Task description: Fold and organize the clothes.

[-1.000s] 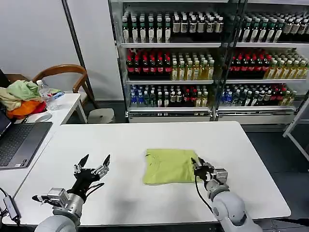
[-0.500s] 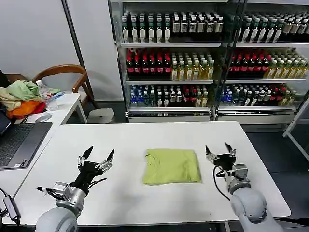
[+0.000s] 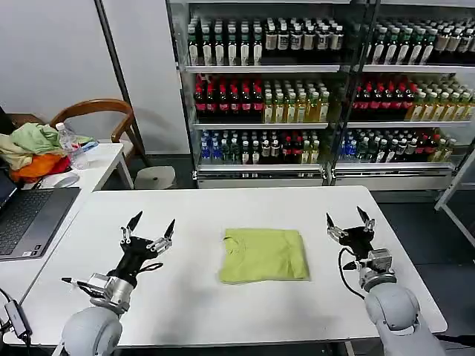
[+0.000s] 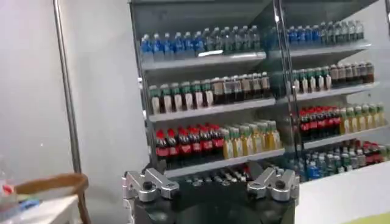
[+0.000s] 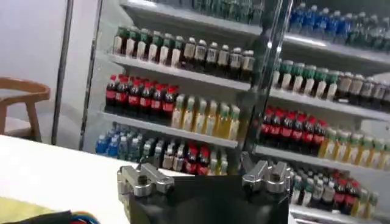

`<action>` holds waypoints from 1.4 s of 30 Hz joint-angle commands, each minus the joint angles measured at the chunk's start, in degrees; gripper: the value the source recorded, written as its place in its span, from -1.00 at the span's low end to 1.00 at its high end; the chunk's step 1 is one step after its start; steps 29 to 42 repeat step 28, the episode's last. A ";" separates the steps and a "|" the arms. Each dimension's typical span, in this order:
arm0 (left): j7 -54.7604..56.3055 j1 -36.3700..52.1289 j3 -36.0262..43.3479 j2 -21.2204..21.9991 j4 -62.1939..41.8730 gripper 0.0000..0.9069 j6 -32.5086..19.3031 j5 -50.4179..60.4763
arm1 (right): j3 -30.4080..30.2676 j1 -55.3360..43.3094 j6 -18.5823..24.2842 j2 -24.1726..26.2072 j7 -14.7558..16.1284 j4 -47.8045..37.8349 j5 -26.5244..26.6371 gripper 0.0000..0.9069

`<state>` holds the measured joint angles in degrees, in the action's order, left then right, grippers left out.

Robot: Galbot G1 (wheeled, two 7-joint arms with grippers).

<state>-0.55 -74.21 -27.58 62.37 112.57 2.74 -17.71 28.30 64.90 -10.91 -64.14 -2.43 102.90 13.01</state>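
At three o'clock of the folded shirt, the right pincer (image 3: 350,222) stands raised above the tabletop (image 3: 193,215), fingers spread and empty; at nine o'clock the left pincer (image 3: 148,230) is likewise spread and empty. Between them, the lime-green T-shirt (image 3: 264,254) lies flat, folded square, mid-tabletop.

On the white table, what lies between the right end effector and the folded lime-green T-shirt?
Nothing: in the head view, bare white table separates the open right end effector from the folded lime-green cotton T-shirt.
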 commanded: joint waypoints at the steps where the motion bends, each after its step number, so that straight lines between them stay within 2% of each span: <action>1: -1.30 3.41 0.55 -0.10 -3.02 1.00 -3.14 3.96 | 1.68 -0.61 3.26 0.43 2.50 -2.57 -3.96 1.00; 3: -1.29 3.91 0.75 -0.08 -3.26 1.00 -3.09 4.16 | 2.27 -0.61 3.05 0.60 3.76 -2.70 -6.39 1.00; 5: -1.23 4.13 0.88 -0.12 -3.27 1.00 -2.90 4.40 | 2.45 -0.70 3.23 0.58 4.12 -2.75 -6.45 1.00; 10: -1.31 4.11 1.26 -0.05 -2.53 1.00 -1.72 3.91 | 2.94 -1.18 3.76 0.44 3.96 -3.85 -7.49 1.00; 12: -2.61 2.85 1.55 0.43 -0.60 1.00 -0.14 1.78 | 3.51 -0.84 6.48 0.56 4.33 -4.64 -12.78 1.00; 15: -3.32 2.83 2.03 1.54 -0.18 1.00 -0.20 2.46 | 3.85 -0.98 7.94 0.59 5.33 -5.29 -13.33 1.00; 17: -3.37 3.15 1.96 1.82 -0.70 1.00 -0.65 2.93 | 3.74 -1.28 8.57 0.52 4.79 -5.64 -13.83 1.00; 24: -5.21 0.96 1.13 1.65 -1.85 1.00 -3.91 8.19 | 3.39 -1.46 3.95 0.64 3.16 -4.46 -8.79 1.00; 42: -4.17 1.23 1.15 1.91 -2.13 1.00 -3.70 8.65 | 2.90 -1.65 3.75 1.18 3.31 -3.95 -8.03 1.00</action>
